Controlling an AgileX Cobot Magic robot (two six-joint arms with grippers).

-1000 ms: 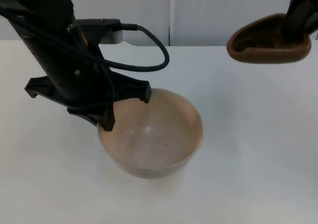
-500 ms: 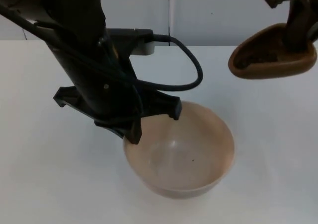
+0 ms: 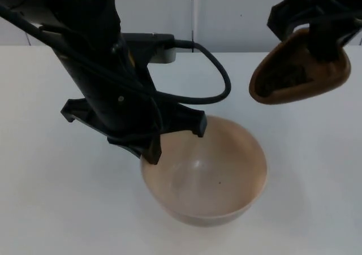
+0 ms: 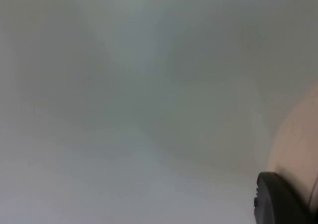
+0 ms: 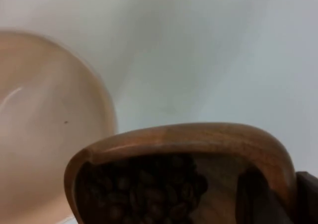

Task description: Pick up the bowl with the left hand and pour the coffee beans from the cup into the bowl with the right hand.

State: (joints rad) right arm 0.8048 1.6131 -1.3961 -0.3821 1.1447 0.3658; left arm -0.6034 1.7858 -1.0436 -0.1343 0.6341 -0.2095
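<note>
A beige bowl (image 3: pixel 215 176) has its left rim clamped by my left gripper (image 3: pixel 151 152), which is shut on it. The bowl holds nothing but a tiny dark speck. To its upper right hangs a brown wooden cup (image 3: pixel 308 77), tipped with its mouth toward the bowl, and coffee beans (image 3: pixel 280 80) lie inside. My right gripper (image 3: pixel 327 43) is shut on the cup's far rim. In the right wrist view the beans (image 5: pixel 144 189) sit in the cup (image 5: pixel 189 137), with the bowl (image 5: pixel 44 119) below and beyond it. The left wrist view has a black fingertip (image 4: pixel 278 204) against the bowl's wall (image 4: pixel 298 139).
The white table (image 3: pixel 45 198) runs back to the grey partition wall (image 3: pixel 226 12). The left arm's black body (image 3: pixel 96 68) stands over the table's left half. There is bare table to the right of the bowl, under the cup.
A second ago the left arm carried the bowl right and toward the front; it has held still since. The right gripper has shifted the cup left and tipped it further toward the bowl.
</note>
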